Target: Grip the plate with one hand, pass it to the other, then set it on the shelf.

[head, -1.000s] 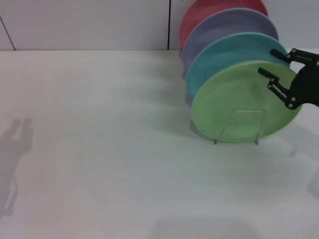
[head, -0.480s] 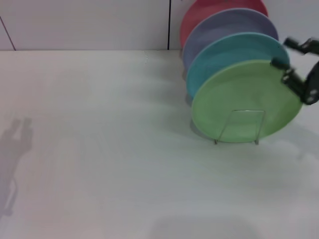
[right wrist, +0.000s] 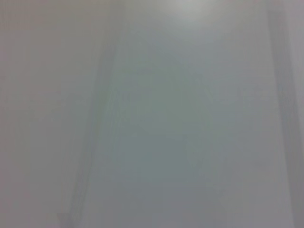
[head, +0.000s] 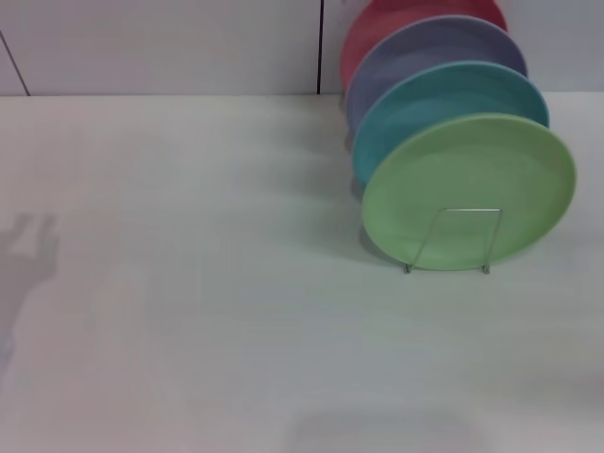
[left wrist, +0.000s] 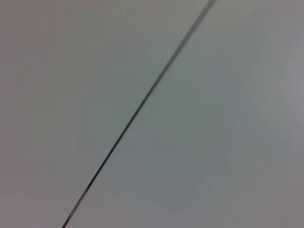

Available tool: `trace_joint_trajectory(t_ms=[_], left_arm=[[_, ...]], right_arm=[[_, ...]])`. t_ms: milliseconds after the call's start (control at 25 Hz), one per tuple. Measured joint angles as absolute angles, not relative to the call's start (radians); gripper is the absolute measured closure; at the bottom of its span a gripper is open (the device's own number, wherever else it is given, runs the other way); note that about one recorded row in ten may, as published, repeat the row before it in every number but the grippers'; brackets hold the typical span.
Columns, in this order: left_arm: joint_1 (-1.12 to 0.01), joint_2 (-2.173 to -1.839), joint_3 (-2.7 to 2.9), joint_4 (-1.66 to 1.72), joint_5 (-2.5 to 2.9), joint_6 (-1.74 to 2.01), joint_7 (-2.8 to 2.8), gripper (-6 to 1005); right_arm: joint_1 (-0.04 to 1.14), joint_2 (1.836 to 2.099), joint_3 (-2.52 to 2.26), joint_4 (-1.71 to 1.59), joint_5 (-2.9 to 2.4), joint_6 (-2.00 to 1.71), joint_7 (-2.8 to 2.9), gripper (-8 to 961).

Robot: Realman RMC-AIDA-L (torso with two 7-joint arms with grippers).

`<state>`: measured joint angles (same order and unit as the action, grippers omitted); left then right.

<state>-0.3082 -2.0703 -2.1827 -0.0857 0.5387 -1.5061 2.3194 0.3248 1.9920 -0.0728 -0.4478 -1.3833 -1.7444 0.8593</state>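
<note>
The light green plate (head: 469,192) stands upright at the front of the silver wire rack (head: 461,241), at the right of the head view. Behind it in the same rack stand a turquoise-blue plate (head: 429,96), a lavender plate (head: 415,52) and a red plate (head: 377,24). Neither gripper shows in the head view. Both wrist views show only a plain grey-white surface, the left one crossed by a thin dark seam (left wrist: 137,111).
The white table (head: 189,283) spreads wide to the left and front of the rack. A faint arm shadow (head: 24,260) lies at the table's left edge. A white wall runs along the back.
The black right gripper was at the green plate's right rim a second ago. It pulled away to the right and has left the view. The plate stays in the rack.
</note>
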Motion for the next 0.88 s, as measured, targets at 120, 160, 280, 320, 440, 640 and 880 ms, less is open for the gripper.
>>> trace_joint_trajectory(t_ms=[120,160,280,320,440,640,880], left_arm=[[-0.285,-2.067,-2.158,-0.145,0.54,-1.526,2.404,611],[-0.279,-2.064,-2.155,-0.165,0.54,-1.518,2.415,610],[-0.264,-2.058,-2.154,-0.208,0.54,-1.489,2.421,609],[-0.257,-2.057,-2.155,-0.231,0.54,-1.477,2.426,609],[-0.235,-2.057,-2.156,-0.283,0.54,-1.455,2.452,471],[-0.227,-2.049,-2.16,-0.3,0.54,-1.422,2.531,153],[-0.238,-2.037,-2.191,-0.3,0.54,-1.357,2.569,138]], right_arm=[[0.28,2.005,-0.053,-0.457,-1.371,-1.667,0.917,594],[0.25,2.01,-0.045,-0.457,-1.371,-1.635,0.96,588],[0.23,2.02,-0.02,-0.452,-1.37,-1.621,0.975,568],[0.223,2.03,0.009,-0.448,-1.369,-1.614,0.975,562],[0.215,2.065,0.13,-0.442,-1.363,-1.566,0.967,419],[0.204,2.074,0.195,-0.384,-1.358,-1.533,0.917,275],[0.2,2.075,0.209,-0.287,-1.356,-1.535,0.787,226]])
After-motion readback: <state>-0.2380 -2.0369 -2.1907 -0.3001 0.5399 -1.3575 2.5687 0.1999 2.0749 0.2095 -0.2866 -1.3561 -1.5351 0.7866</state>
